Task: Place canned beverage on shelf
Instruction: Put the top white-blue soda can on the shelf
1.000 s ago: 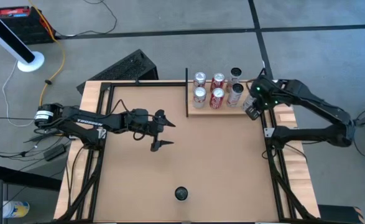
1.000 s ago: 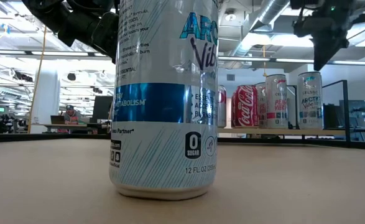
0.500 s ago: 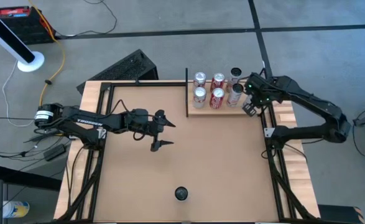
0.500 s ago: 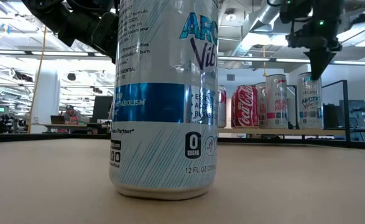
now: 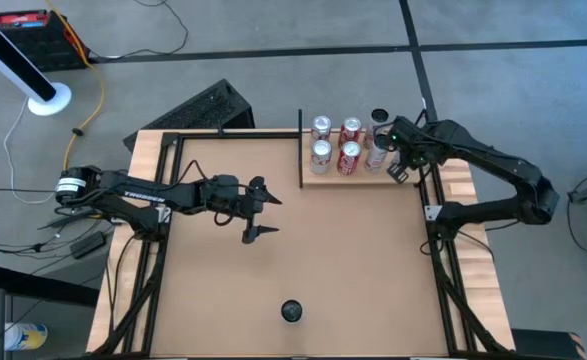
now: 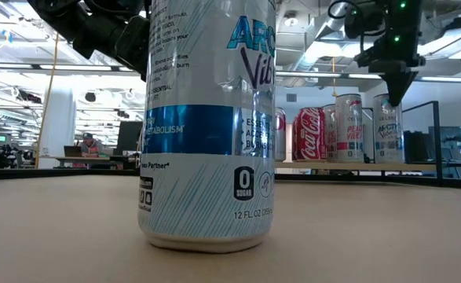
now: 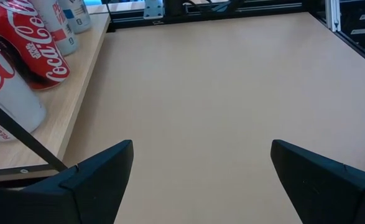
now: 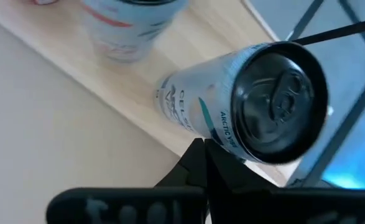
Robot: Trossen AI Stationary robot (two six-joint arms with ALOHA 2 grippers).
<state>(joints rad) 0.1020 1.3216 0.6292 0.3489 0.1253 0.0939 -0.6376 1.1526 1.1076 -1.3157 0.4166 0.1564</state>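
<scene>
High view: one canned beverage stands upright on the tan tabletop near its front edge, alone and well apart from the shelf at the far side. In the low view this can fills the foreground, white with a blue band, standing on the table just before the camera.

The shelf is a light-wood plank with black rods at its ends. On it stand seven cans in two rows: two silver cans at one end, two red cans in the middle, and three pale cans at the end nearest the right arm. In the low view the red can and the pale cans beside it show in a line on the plank.

The right gripper hovers over the shelf's right end, just beside the nearest pale can. In the right wrist view that can, with its dark lid and pull tab, sits just beyond the fingertips, on the plank; the fingers appear drawn together into one dark point, holding nothing. In the low view the same gripper hangs point-down right above the last can's top.

The left gripper waits over the middle-left of the tabletop, its fingers spread wide apart with only bare table between them. Beyond the fingertips, to one side, the shelf's end and a red can show.
</scene>
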